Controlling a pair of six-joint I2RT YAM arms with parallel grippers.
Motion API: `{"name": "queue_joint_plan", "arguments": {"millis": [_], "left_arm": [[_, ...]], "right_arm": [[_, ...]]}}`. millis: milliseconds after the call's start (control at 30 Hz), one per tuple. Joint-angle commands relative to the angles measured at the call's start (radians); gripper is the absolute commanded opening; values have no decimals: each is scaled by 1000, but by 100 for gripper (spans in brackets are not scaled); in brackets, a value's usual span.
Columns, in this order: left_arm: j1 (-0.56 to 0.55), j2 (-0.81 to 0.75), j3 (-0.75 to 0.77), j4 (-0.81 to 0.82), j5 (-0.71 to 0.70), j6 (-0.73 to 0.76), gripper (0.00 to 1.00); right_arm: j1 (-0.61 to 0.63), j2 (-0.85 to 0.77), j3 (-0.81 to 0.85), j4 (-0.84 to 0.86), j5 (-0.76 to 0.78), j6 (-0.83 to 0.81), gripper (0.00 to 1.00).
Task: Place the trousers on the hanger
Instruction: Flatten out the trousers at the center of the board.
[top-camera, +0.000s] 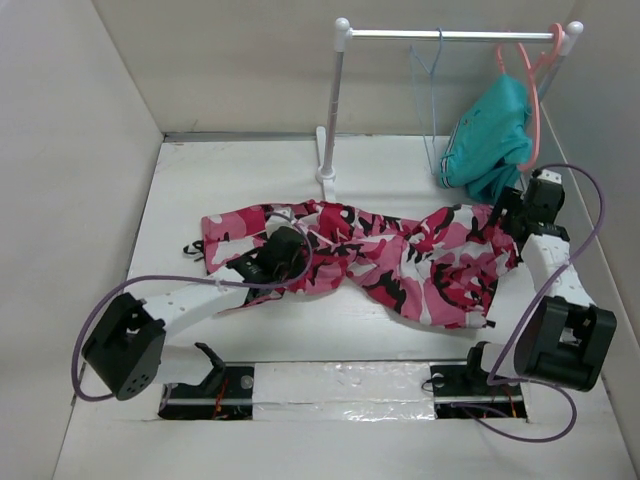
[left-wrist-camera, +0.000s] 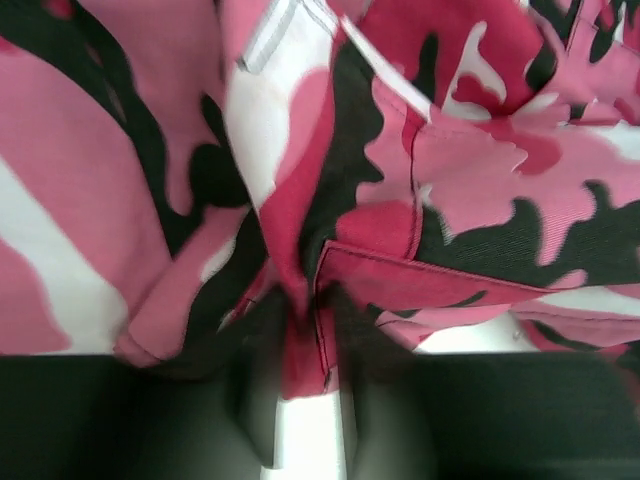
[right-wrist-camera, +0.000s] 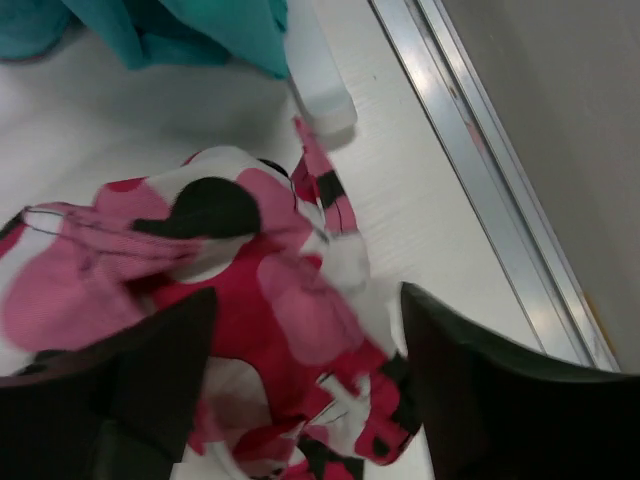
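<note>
The camouflage trousers (top-camera: 400, 262) lie spread across the middle of the table. My left gripper (top-camera: 285, 250) is over their left half. In the left wrist view it (left-wrist-camera: 305, 335) is shut on a raised fold of the trousers (left-wrist-camera: 300, 200). My right gripper (top-camera: 507, 215) hovers over the trousers' right end. In the right wrist view it (right-wrist-camera: 305, 300) is open, with the fingers (right-wrist-camera: 160, 370) wide apart and a bunched edge of the trousers (right-wrist-camera: 270, 300) below them. The pale-blue hanger (top-camera: 432, 100) hangs bare on the rack rail.
A white rack (top-camera: 335, 100) stands at the back, its foot (right-wrist-camera: 320, 85) close to the trousers' right end. A teal garment (top-camera: 490, 135) hangs from a coral hanger (top-camera: 535, 70) beside the blue one. The right wall and its metal rail (right-wrist-camera: 480, 150) are close to my right gripper.
</note>
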Motion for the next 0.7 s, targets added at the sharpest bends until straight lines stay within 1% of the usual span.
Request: {"name": "queue_joint_plan", "arguments": {"millis": [0, 33, 67, 100, 133, 167, 200, 233, 267, 300, 333, 367, 400, 433, 467, 500, 533, 567, 600, 633, 667], "left_arm": [[-42, 62, 13, 66, 10, -21, 26], [-58, 70, 20, 58, -1, -21, 32], [-58, 73, 28, 59, -7, -18, 37], [-58, 64, 31, 67, -6, -9, 47], [-58, 57, 37, 69, -10, 3, 49], [-58, 37, 57, 58, -30, 9, 52], [-58, 25, 69, 58, -47, 14, 53], [-58, 12, 82, 12, -67, 17, 54], [-58, -21, 103, -3, -88, 19, 54], [-58, -40, 112, -20, -135, 17, 54], [-58, -60, 114, -42, -157, 14, 54], [-15, -96, 112, -49, -170, 0, 54], [14, -115, 103, -51, -162, -7, 53], [52, -127, 94, -36, -144, -14, 52], [97, -143, 73, -25, -115, -17, 52], [190, -143, 63, -11, -45, -33, 50], [233, -141, 56, 18, -4, -40, 48], [269, -138, 48, 27, 31, -43, 47], [321, -132, 51, 21, 50, -52, 46], [339, -131, 56, 9, 28, -60, 46], [359, -132, 54, 0, -1, -70, 46]], "right_arm": [[65, -40, 70, 149, -51, 1, 87], [90, -66, 61, 147, -49, -5, 89], [118, -125, 49, 140, -48, -10, 89], [182, -161, 8, 137, -45, -14, 89], [217, -196, -19, 138, -44, -19, 88], [295, -273, -77, 132, -34, -28, 83], [296, -310, -77, 128, -31, -30, 78], [370, -348, -136, 123, -32, -37, 67], [409, -386, -166, 118, -35, -39, 43], [450, -454, -195, 114, -64, -37, 29], [539, -480, -250, 117, -93, -39, 15], [590, -500, -273, 118, -125, -36, 0], [647, -512, -293, 138, -176, -30, 0], [709, -510, -313, 155, -187, -27, 0], [842, -493, -321, 161, -187, -25, 0], [909, -471, -315, 152, -120, -25, 0], [970, -421, -303, 148, -63, -24, 0], [1066, -395, -289, 143, -14, -24, 0], [1102, -369, -258, 149, 29, -24, 0], [1130, -346, -246, 167, 26, -25, 0], [1155, -289, -238, 193, 12, -30, 13]]}}
